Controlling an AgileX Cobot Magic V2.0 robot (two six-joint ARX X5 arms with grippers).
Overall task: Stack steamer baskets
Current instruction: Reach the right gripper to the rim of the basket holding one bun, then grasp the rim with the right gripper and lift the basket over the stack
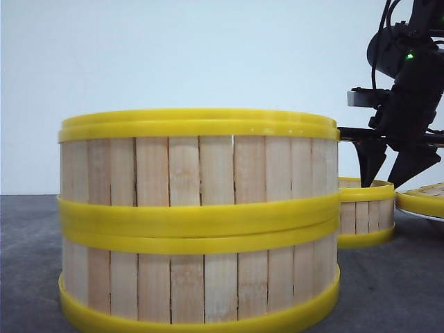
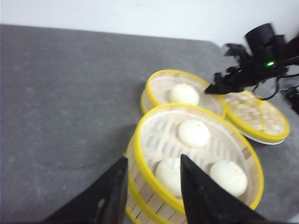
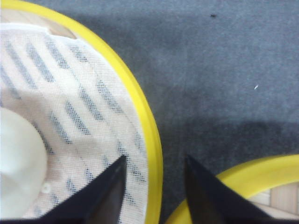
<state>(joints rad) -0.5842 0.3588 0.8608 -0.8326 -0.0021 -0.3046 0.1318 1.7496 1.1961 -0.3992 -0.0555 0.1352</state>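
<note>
Behind the two-basket stack [image 1: 199, 220], the third basket [image 1: 365, 213] sits on the worktop [image 2: 70, 102]. Above its rim, the right claw [image 1: 393, 165] hangs open, empty, straddling; lowering and closing seems next. Left claw [image 2: 152, 189] is held away from the stack, open.

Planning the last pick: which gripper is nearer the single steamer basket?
Right. The right gripper straddles the single steamer basket's rim; the left gripper is held away from the two-basket stack.

Lid [image 2: 257, 114] crowds single basket [image 2: 182, 93] – left side open
</note>
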